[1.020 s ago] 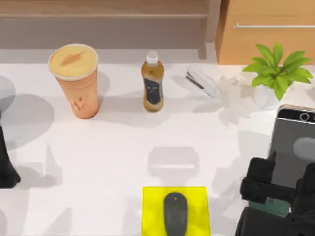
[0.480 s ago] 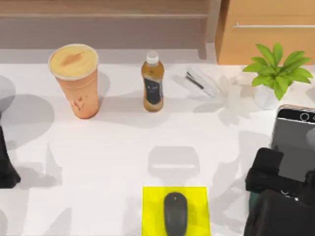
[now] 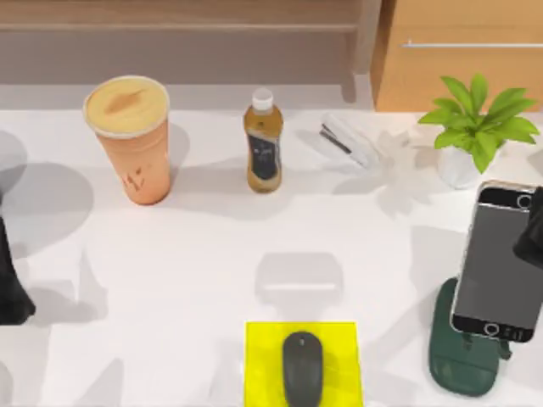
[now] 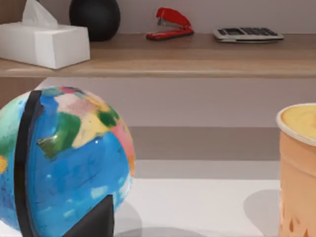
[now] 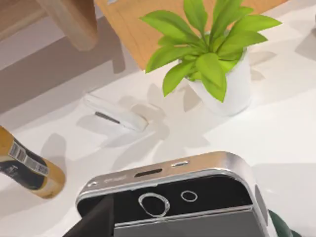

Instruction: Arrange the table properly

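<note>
The white table (image 3: 195, 254) carries a grey phone (image 3: 496, 263) leaning upright on a dark green stand (image 3: 462, 365) at the right. My right gripper (image 3: 532, 227) is a dark shape at the right edge, over the phone's upper right edge. The right wrist view looks down on the phone's top end (image 5: 182, 197). A black mouse (image 3: 303, 366) lies on a yellow pad (image 3: 263, 356) at the front middle. My left gripper (image 3: 8, 288) stays parked at the left edge.
An orange drink cup (image 3: 131, 140), a tea bottle (image 3: 263, 144), a white stapler (image 3: 348, 142) and a potted plant (image 3: 475, 127) line the back. A wooden cabinet (image 3: 458, 59) stands behind right. A globe (image 4: 59, 163) sits close in the left wrist view.
My right arm has pulled away to the right, off the stand and most of the phone it covered before. The phone now shows almost whole on its stand. The left arm has not moved.
</note>
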Action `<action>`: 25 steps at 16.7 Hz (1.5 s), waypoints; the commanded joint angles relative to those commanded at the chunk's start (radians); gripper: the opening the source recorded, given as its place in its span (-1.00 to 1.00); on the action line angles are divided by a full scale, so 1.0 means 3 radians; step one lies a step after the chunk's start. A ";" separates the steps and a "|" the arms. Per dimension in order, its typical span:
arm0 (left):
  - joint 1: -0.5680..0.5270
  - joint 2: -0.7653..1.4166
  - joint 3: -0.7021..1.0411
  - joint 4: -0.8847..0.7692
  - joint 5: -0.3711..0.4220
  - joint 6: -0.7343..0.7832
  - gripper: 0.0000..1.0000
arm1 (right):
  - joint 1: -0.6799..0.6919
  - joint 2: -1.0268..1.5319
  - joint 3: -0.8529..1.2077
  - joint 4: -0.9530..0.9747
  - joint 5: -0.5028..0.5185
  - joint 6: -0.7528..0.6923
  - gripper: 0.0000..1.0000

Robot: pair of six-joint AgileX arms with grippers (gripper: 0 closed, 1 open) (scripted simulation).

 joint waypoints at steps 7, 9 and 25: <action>0.0000 0.0000 0.0000 0.0000 0.0000 0.0000 1.00 | -0.1624 -0.1277 -0.0932 0.1155 -0.1206 -0.1710 1.00; 0.0000 0.0000 0.0000 0.0000 0.0000 0.0000 1.00 | -0.2029 -0.1582 -0.1250 0.1450 -0.1536 -0.2147 1.00; -0.0044 0.0098 0.0019 0.0077 0.0002 -0.0002 1.00 | -0.2911 -0.2304 -0.2222 0.2215 -0.2421 -0.3257 1.00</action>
